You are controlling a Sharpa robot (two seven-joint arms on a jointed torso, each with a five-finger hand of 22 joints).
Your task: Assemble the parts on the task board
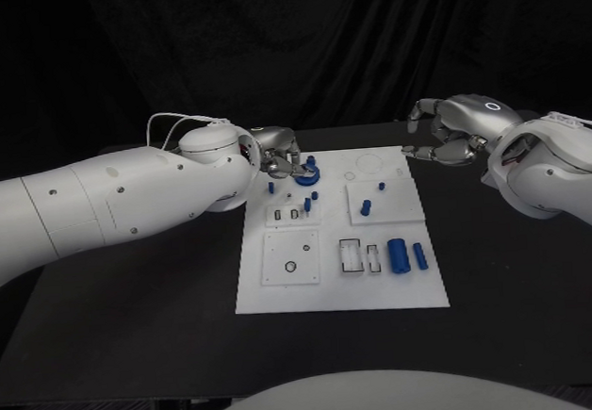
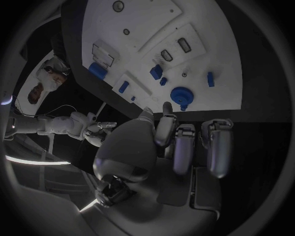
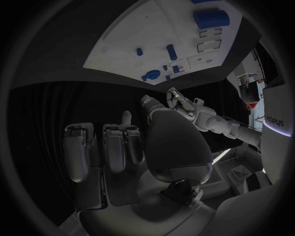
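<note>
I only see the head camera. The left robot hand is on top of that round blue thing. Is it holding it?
Observer: No. The left wrist view shows the left robot hand with most of its fingers curled in and nothing between them. One tip points at the round blue part, which lies flat on the task board.
Operator: Is the tip touching it?
Observer: It looks just short of it, but I cannot tell for sure.
Operator: Does the other hand hide a piece?
Observer: No. The right wrist view shows the palm of the right robot hand bare, with nothing in its fingers.
</note>
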